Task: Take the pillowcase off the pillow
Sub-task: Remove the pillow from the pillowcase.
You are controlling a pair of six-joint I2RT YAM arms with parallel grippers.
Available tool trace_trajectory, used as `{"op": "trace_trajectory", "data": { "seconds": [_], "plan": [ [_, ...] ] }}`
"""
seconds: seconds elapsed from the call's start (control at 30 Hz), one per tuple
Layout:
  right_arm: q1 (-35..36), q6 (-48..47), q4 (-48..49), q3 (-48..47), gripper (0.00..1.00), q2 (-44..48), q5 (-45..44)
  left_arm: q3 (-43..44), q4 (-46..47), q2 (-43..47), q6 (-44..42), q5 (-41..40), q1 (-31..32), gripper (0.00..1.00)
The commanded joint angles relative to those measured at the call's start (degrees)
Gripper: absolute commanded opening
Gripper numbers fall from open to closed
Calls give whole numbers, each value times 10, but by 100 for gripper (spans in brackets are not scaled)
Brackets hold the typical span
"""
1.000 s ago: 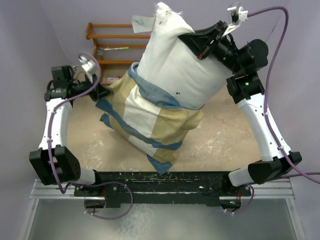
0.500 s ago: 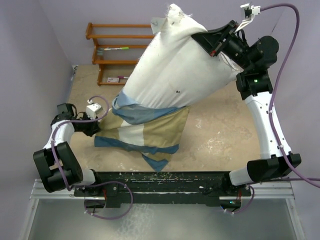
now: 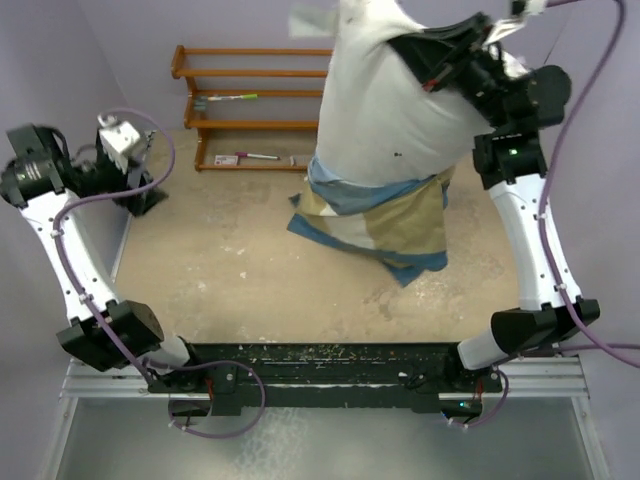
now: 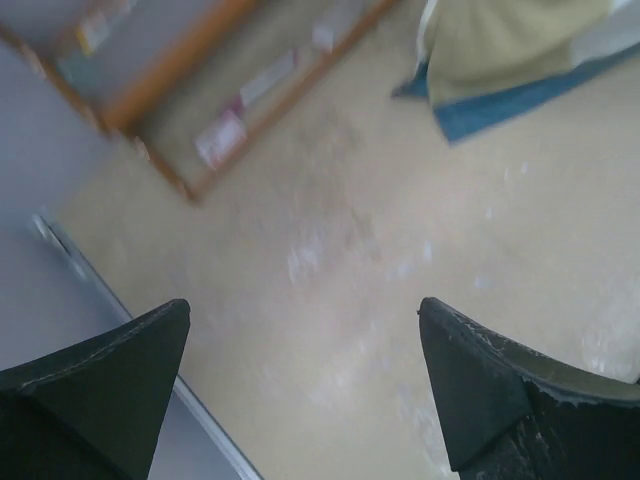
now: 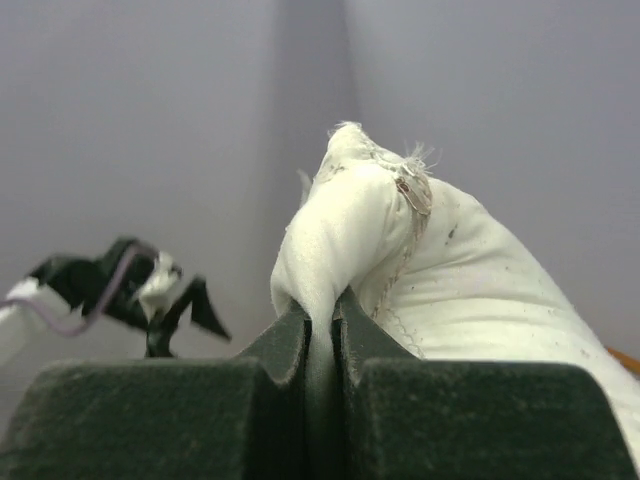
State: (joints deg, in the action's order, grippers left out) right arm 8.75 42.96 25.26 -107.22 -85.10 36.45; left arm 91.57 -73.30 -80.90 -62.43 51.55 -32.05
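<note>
Right gripper (image 5: pixel 320 315) clamped on the pillow (image 3: pixel 385 110) at its top corner, pillowcase (image 3: pixel 395 220) bunched round the pillow's lower end, left gripper (image 4: pixel 303 310) spread wide, empty, well left of the pillow

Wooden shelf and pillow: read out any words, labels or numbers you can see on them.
No text is legible in any view.
Wooden shelf: small cards on it, too blurred to read.
Pillow: white tag at its top, nothing readable.
</note>
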Motion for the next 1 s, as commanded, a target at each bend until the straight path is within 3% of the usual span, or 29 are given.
{"op": "trace_trajectory", "data": {
  "seconds": [0.0,0.03,0.1,0.23,0.27,0.3,0.33,0.4,0.43,0.57,0.73,0.9,0.97],
  "plan": [
    [90,-67,36,-68,0,-19,18,254,-151,-32,91,229,86,100],
    [103,-75,23,-72,0,-26,26,282,-120,-31,129,252,123,100],
    [130,-96,-5,-79,0,-40,40,242,89,-10,347,300,154,100],
    [180,-149,-57,-77,0,-55,35,-7,882,68,974,319,171,100],
    [187,-151,-56,-72,0,-57,30,-22,959,65,1033,312,188,100],
    [192,-152,-53,-68,0,-60,27,-13,939,57,1023,306,213,100],
    [198,-151,-51,-70,0,-65,23,13,854,50,931,294,244,100],
    [209,-147,-51,-96,0,-84,20,74,596,41,715,227,303,100],
    [216,-142,-52,-113,0,-95,22,89,552,39,651,189,331,100],
    [240,-129,-60,-202,0,-137,15,110,556,20,625,128,348,100],
    [255,-118,-59,-274,0,-167,12,118,578,7,637,118,348,100],
    [273,-149,-74,-246,0,-156,14,101,560,28,611,69,340,100],
    [273,-154,-60,-203,0,-136,13,80,572,43,609,60,304,100]
  ]
}}
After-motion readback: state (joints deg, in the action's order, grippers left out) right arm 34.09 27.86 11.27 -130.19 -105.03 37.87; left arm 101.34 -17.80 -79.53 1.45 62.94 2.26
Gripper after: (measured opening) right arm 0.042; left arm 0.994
